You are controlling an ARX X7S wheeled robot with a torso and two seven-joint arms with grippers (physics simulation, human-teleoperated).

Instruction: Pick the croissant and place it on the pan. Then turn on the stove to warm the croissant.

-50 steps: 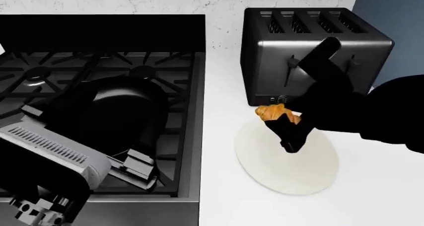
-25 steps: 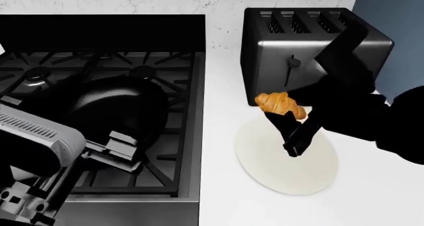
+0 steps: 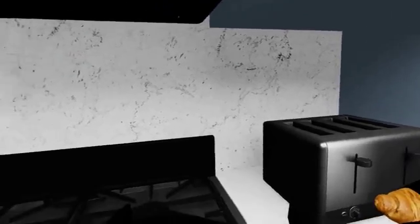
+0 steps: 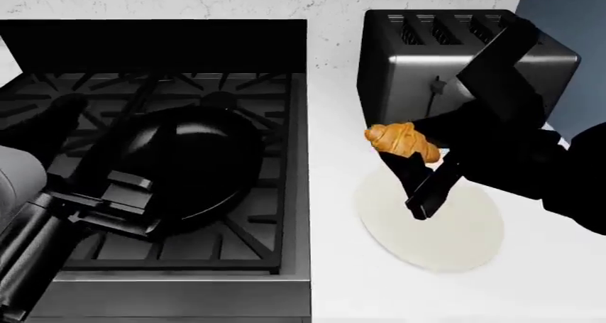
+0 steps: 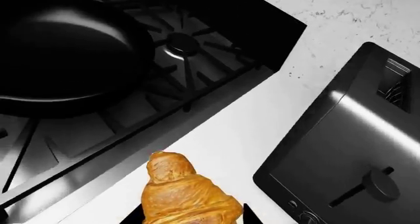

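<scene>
Head view, left to right: our left tool (image 4: pixel 128 188) rests over the pan (image 4: pixel 180 160) on the stove (image 4: pixel 274 89), its opening unclear; our right tool (image 4: pixel 416 170) holds the croissant (image 4: pixel 402 140) lifted clear above the plate (image 4: pixel 455 231), free to carry panward.

My head view looks steeply down over stove (image 4: pixel 189 195) and counter. Left wrist view faces backsplash, level, low. Right wrist view hangs close above croissant (image 5: pixel 184 197). All share toaster (image 3: pixel 341 170).
</scene>
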